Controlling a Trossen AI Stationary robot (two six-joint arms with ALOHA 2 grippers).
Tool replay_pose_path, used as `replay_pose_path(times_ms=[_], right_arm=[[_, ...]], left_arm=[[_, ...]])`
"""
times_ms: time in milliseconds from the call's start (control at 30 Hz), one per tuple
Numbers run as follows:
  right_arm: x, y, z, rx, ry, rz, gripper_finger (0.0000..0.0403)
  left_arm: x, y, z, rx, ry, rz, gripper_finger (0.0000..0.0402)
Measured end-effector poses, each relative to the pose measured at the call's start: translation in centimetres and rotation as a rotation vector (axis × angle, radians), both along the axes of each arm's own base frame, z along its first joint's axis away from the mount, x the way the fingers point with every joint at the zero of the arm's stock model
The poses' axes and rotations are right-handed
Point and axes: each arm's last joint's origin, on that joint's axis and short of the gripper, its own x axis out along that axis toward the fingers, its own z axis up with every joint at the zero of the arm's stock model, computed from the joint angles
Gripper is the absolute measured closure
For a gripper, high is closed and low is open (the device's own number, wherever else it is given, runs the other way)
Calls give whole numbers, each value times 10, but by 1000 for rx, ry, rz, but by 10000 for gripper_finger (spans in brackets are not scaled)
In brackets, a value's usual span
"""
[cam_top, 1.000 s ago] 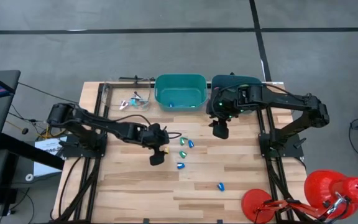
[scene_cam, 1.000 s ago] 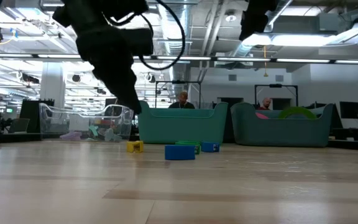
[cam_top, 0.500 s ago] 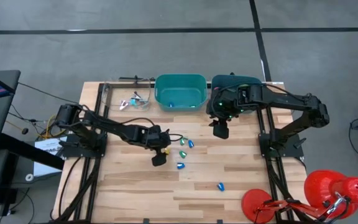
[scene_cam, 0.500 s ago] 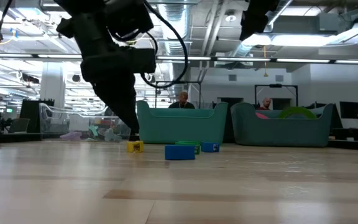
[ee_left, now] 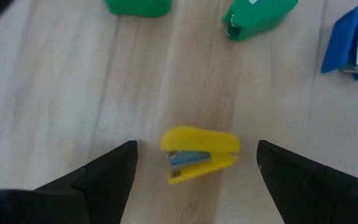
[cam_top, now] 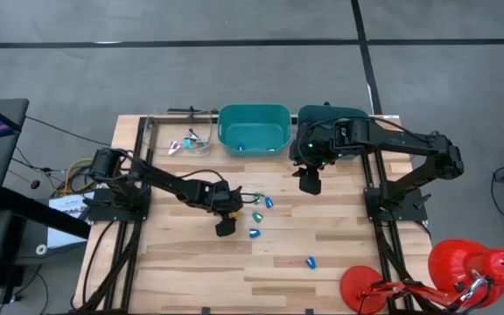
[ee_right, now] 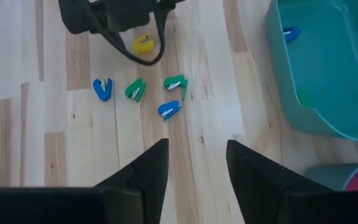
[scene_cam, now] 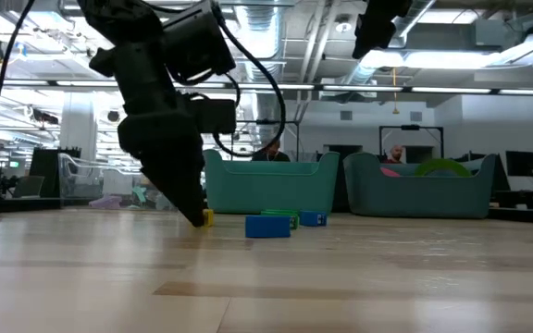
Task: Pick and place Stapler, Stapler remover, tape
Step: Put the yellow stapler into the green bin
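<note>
A small yellow stapler (ee_left: 199, 154) lies on its side on the wooden table, between the fingers of my open left gripper (ee_left: 197, 180), which points steeply down just above the table (scene_cam: 192, 211) and touches nothing. Green staplers (ee_left: 257, 15) and blue staplers (ee_left: 353, 37) lie just beyond it. My right gripper (ee_right: 197, 168) hangs open and empty high over the table's far middle (cam_top: 309, 182). A green tape roll (scene_cam: 442, 167) and a pink tape roll (scene_cam: 391, 171) show over the rim of the dark teal bin. Which piece is a stapler remover, I cannot tell.
A light teal bin (cam_top: 254, 129) with a blue piece inside and a dark teal bin (cam_top: 331, 114) stand at the far edge. A clear container (cam_top: 178, 140) with small items sits left of them. One blue stapler (cam_top: 310, 261) lies alone toward the near right.
My left gripper has come down from above the table until its open fingers stand on either side of the yellow stapler. The stapler has stayed where it was.
</note>
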Motion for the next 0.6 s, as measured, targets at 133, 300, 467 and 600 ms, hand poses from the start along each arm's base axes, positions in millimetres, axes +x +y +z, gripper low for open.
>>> replay_pose_path(times_ms=[133, 300, 467, 600], right_arm=[[0, 0, 0, -1, 1, -1, 254], [0, 0, 0, -2, 0, -1, 259], [0, 0, 0, -2, -3, -2, 265], [0, 0, 0, -1, -3, -4, 269]], left_arm=[[1, 0, 0, 4, -3, 0, 90], [0, 1, 0, 21, -4, 8, 115], [0, 1, 0, 26, -5, 11, 155], [1, 1, 0, 26, -7, 11, 185]])
